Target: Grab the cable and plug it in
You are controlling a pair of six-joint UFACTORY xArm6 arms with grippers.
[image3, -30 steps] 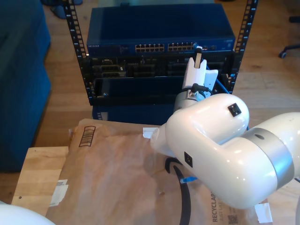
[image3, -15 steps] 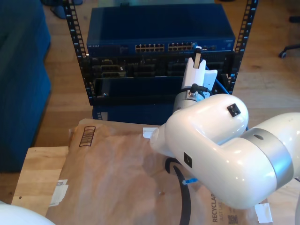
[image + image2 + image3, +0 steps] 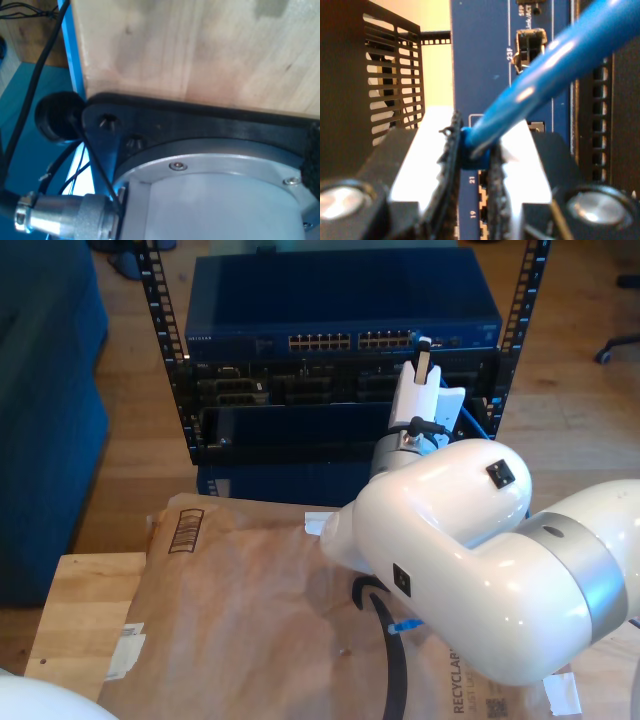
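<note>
My second gripper point(image 3: 472, 160) is clamped on the cable point(image 3: 555, 60), with the dark pads point(image 3: 449, 165) pinching the cable's end between them while the bright-blue cord rises out of the grip and away past the switch face. Just beyond the jaws sits the blue network switch point(image 3: 340, 300), its numbered ports point(image 3: 479, 197) directly behind the pinched end; I cannot tell whether the plug touches a port. In the exterior view the same gripper point(image 3: 422, 352) reaches up to the switch's port row near the exterior view's right, in the rack point(image 3: 160, 310). The cable's other end point(image 3: 402, 625) lies on the brown paper point(image 3: 250, 610) covering the desk point(image 3: 75, 600). My first gripper looks at a wooden board point(image 3: 200, 45) and a black mounting plate point(image 3: 165, 125); its jaws are open.
</note>
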